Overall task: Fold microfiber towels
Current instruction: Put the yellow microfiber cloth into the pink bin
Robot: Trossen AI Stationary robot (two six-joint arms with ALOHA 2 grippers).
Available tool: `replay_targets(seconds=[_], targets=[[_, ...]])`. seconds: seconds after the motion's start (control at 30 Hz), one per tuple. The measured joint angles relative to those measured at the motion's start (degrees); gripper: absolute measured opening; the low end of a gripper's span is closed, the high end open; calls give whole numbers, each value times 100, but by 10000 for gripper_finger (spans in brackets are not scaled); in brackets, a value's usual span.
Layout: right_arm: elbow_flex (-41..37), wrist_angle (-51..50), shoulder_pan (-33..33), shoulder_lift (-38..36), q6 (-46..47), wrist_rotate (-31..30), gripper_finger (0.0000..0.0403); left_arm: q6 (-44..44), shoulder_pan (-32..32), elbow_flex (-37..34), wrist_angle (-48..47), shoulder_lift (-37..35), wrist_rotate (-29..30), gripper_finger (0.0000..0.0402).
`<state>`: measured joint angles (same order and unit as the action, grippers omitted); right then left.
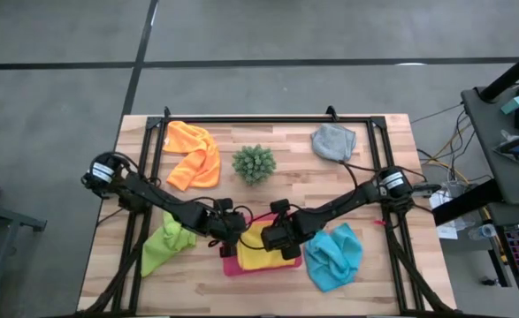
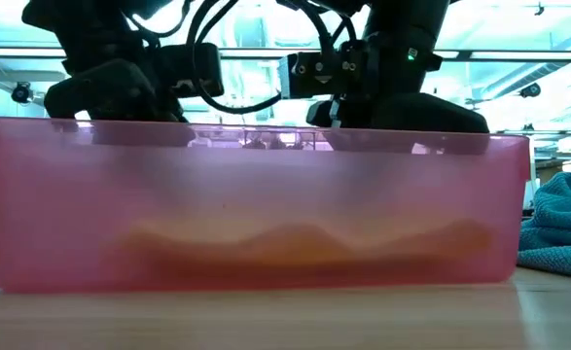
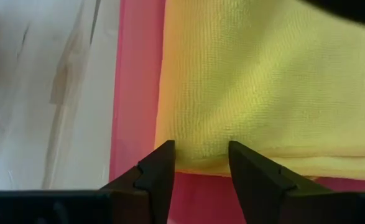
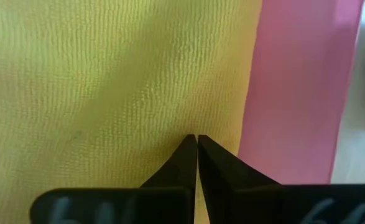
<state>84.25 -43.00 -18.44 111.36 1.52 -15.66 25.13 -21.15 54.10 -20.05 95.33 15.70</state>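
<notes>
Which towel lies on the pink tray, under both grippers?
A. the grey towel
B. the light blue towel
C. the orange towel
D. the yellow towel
D: the yellow towel lies on the pink tray, and the left gripper and the right gripper are both on it.

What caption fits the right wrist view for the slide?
Right gripper shut on the yellow towel near its edge, with the pink tray showing alongside.

Bright, even light; low view backlit, close pink tray (image 2: 256, 209) blurred.
</notes>
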Motion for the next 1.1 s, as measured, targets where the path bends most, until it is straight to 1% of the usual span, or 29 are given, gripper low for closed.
replay_targets(seconds=[0.17, 0.3, 0.47, 0.57, 0.63, 0.7, 0.87, 0.93, 1.03, 1.1], targets=[[-2, -1, -7, -100, 44, -74, 9, -52, 4, 83, 1, -112, -14, 136], [-2, -4, -34, -267, 76, -101, 9, -161, 4, 151, 5, -217, -168, 136], [-4, 80, -120, -406, 154, -159, 9, -185, -32, 184, 30, -437, -220, 136], [-22, 364, -201, -409, 151, -239, 9, -400, -142, 182, 361, -458, -443, 134], [-66, 756, -228, -377, 117, -240, 9, -633, -247, 180, 762, -355, -487, 123], [-114, 1013, -240, -362, 95, -236, 9, -812, -313, 187, 1106, -195, -525, 103], [-146, 1543, -202, -211, 82, -247, 9, -808, -297, 206, 1212, 267, -519, 34], [-146, 1670, -189, -119, 54, -245, 9, -756, -305, 228, 1238, 407, -621, 10], [-148, 1691, -169, 59, 40, -241, 9, -736, -306, 232, 1442, 597, -791, 6], [-149, 1669, -149, 176, 37, -355, 9, -719, -306, 223, 1614, 741, -989, 7]])
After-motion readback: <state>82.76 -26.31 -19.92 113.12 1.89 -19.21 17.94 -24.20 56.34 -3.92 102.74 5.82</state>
